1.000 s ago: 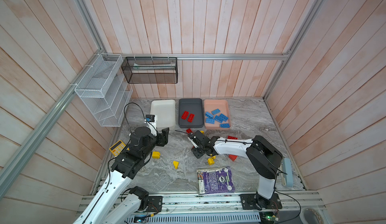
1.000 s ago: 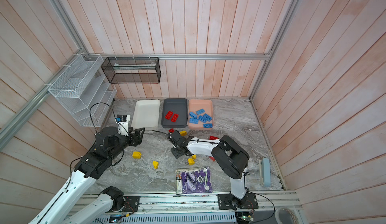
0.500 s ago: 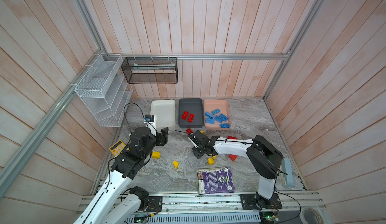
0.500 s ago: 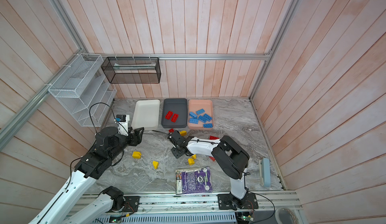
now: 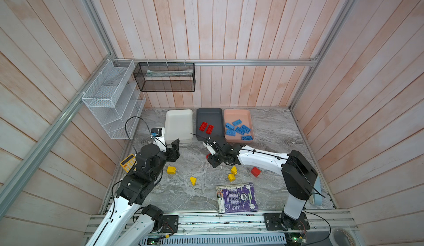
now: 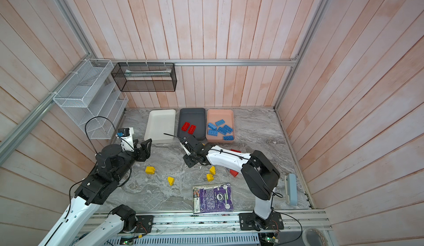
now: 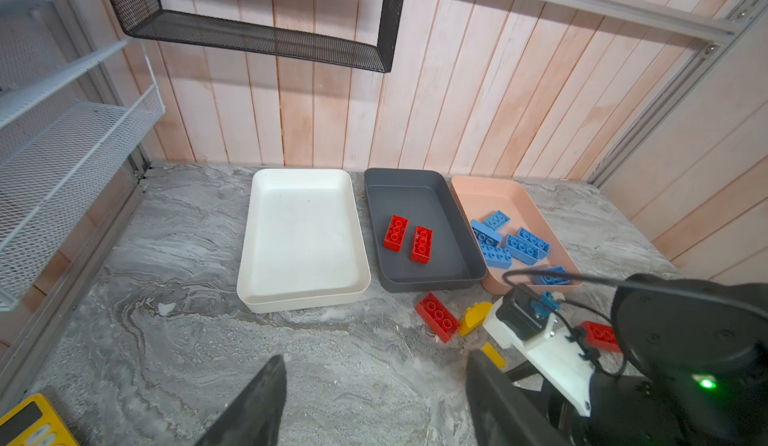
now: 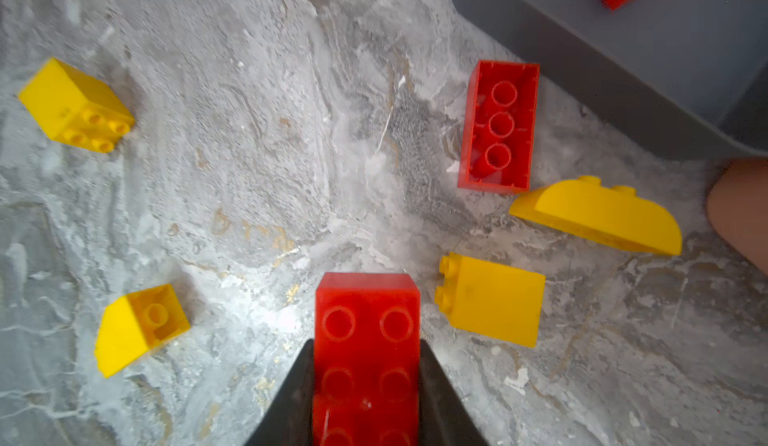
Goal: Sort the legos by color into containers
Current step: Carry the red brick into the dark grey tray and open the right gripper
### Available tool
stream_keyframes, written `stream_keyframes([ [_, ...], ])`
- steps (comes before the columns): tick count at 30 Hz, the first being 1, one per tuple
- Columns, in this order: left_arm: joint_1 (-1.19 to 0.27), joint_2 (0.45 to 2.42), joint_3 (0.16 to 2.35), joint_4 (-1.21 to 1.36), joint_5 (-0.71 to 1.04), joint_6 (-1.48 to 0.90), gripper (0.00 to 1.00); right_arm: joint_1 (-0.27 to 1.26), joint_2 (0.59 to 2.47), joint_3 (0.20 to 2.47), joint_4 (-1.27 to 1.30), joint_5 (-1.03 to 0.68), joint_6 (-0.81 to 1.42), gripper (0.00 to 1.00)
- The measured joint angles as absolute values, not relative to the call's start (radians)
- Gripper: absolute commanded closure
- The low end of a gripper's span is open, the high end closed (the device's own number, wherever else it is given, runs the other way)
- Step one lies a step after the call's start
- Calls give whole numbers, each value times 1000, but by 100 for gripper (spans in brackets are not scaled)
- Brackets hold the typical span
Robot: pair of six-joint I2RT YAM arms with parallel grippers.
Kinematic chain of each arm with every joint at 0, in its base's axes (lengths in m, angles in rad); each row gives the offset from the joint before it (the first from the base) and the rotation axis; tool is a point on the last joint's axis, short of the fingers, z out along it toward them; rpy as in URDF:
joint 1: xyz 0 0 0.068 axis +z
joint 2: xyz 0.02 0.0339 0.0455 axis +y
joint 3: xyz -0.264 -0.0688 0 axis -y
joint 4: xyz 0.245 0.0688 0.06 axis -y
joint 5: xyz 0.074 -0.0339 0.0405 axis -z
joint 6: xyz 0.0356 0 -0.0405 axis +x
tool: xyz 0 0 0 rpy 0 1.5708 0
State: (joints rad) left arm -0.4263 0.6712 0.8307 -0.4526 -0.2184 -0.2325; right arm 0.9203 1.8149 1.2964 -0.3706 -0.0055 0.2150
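**While the red brick is pinched, carry it clean to the grey tray**

Since the right claw (image 8: 365,344) is closed on a red brick (image 8: 365,298), gripping it across its short sides with the studs facing the wrist camera, the step in hand looks like the lift and carry. (Whether the brick has left the tabletop (image 8: 270,153), I cannot tell.) In a top view the dark grey tray (image 5: 213,118), holding two red bricks (image 5: 203,126), lies at about 12 o'clock from that claw. The salmon pink tray (image 5: 236,115) with the blue bricks (image 5: 239,130) lies at 1 o'clock. The white tray (image 5: 179,123), with nothing in it, lies at 11 o'clock.

To do it well I would rise straight up first. A yellow brick (image 8: 490,298) sits just beside the held one, and a sideways drag would likely knock it. Next, clear the tray's near wall, travel toward 12 o'clock, and release low over bare grey floor so the brick neither bounces out nor lands on the pair. The grip seems centred, but smooth plastic can slip, so a steady pace is wise. An upturned red brick (image 8: 498,126) near the tray's corner looks a likely next pick.

The left claw (image 7: 376,356) hangs open and empty at about 9 o'clock from the right one, well apart.
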Motion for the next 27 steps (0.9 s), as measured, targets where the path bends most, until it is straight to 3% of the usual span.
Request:
stream_keyframes([
  [27, -426, 631, 815, -426, -297, -240, 30, 684, 2147, 1778, -405, -136, 218, 78],
])
